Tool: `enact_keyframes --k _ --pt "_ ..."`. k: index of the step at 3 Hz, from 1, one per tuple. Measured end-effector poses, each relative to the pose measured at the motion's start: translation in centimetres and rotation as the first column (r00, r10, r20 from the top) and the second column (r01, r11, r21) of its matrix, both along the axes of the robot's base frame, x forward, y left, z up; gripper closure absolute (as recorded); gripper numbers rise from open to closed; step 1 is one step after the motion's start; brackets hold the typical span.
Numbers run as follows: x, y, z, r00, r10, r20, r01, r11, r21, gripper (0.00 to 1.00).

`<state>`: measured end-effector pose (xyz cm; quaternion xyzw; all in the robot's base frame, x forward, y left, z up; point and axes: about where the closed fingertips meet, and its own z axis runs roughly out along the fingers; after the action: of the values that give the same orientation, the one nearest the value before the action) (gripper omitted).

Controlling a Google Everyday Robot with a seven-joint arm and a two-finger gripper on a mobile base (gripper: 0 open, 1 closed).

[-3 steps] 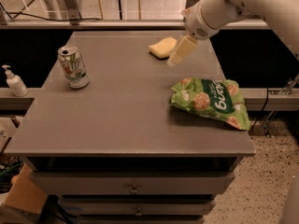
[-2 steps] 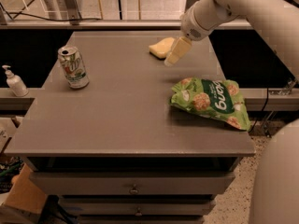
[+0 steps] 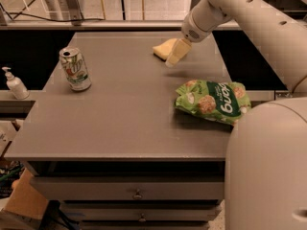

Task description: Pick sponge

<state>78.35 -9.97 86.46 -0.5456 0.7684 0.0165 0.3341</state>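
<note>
Camera view: the sponge [image 3: 162,49] lies flat on the far part of the grey table [image 3: 124,114], right of centre and near the back edge.
Sponge and tool: my gripper [image 3: 176,53] hangs at the sponge's right end, its pale wedge overlapping that end from this angle. I cannot tell whether it touches the sponge or sits just above it.
Tool state: I cannot tell whether it is released or clenched.
Step in hand: I judge this to be the last approach before the grasp.
Doing it well: I should shift left over the sponge's body rather than its tip, come straight down, take it across its narrow width and squeeze lightly, as soft foam is likely to squash or skid.
Watch for: wedge and sponge are nearly the same colour, so a lift is the better proof of a hold.
Neighbours: the green snack bag [image 3: 214,101] and the upright soda can [image 3: 75,68] sit well apart from the sponge.
</note>
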Motion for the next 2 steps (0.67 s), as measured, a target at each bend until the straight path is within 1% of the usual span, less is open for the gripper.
enact_keyframes --k 2 --pt "1.8 0.5 -2.5 0.9975 -0.033 -0.062 0.034 0.999 0.006 0.00"
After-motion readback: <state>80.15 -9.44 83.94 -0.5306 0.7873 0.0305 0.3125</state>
